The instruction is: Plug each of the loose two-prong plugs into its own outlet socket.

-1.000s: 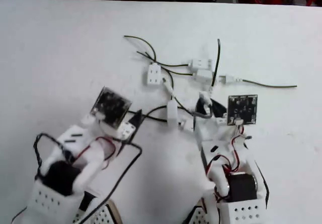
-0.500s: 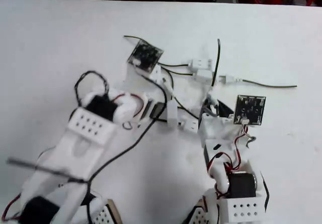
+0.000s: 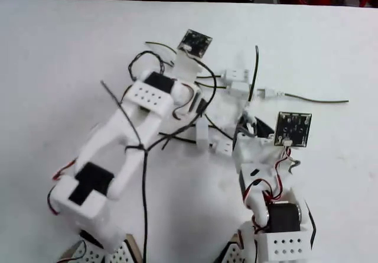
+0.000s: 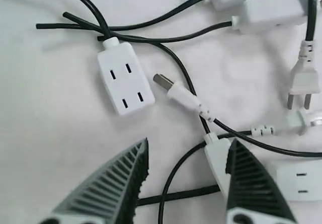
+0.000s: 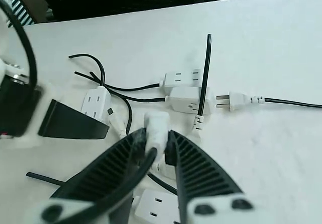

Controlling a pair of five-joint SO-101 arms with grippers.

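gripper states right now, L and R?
Left gripper: open, holding nothing.
Right gripper: closed on a white plug.

Fixed high, robot side, looking steeply down over whole table (image 3: 53, 44), far. On L wrist: close, facing straight down. On R wrist: low, slanting fwd. Shared by all 3: outlet pair (image 3: 239, 88) mid-table.

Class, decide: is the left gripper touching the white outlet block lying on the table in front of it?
Apart. The left wrist view shows bare table between the open left gripper and the white outlet block; neither finger reaches it.
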